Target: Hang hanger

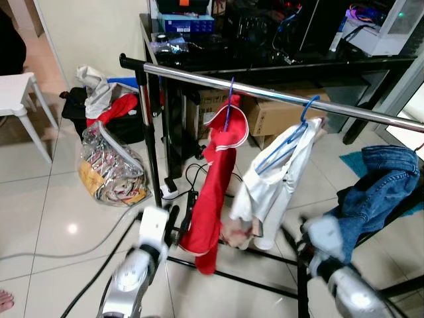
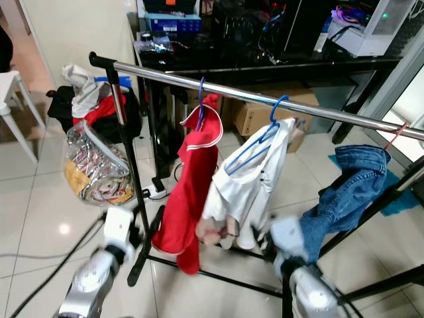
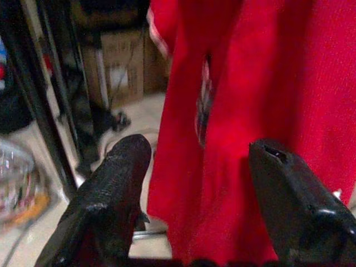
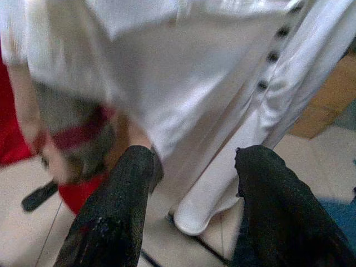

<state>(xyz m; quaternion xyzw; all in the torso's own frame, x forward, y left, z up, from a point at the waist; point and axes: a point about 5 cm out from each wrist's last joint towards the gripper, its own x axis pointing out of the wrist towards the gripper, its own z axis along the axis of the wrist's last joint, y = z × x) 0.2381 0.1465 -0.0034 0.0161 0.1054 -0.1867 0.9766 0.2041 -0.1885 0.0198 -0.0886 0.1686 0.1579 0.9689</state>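
Observation:
A silver rail [image 1: 278, 95] on a black rack runs across in front of me. A red garment [image 1: 215, 179] hangs from it on a blue hanger [image 1: 228, 99]. Beside it, a white shirt [image 1: 278, 179] hangs tilted on a second blue hanger [image 1: 291, 136]. Blue jeans [image 1: 377, 185] are draped at the rail's right end. My left arm [image 1: 142, 258] reaches low toward the red garment; the left gripper [image 3: 200, 150] is open, with the red cloth just beyond its fingers. My right arm [image 1: 331, 265] is low by the shirt; the right gripper [image 4: 194, 156] is open below the shirt's hem.
Behind the rail stands a black desk [image 1: 265, 63] crowded with electronics, with cardboard boxes [image 1: 278, 112] under it. On the floor at left lie a clear plastic bag [image 1: 109, 165], a clothes pile [image 1: 99, 99] and cables. A white stool [image 1: 20, 99] stands far left. The rack's black base bars [image 1: 232, 278] cross the floor.

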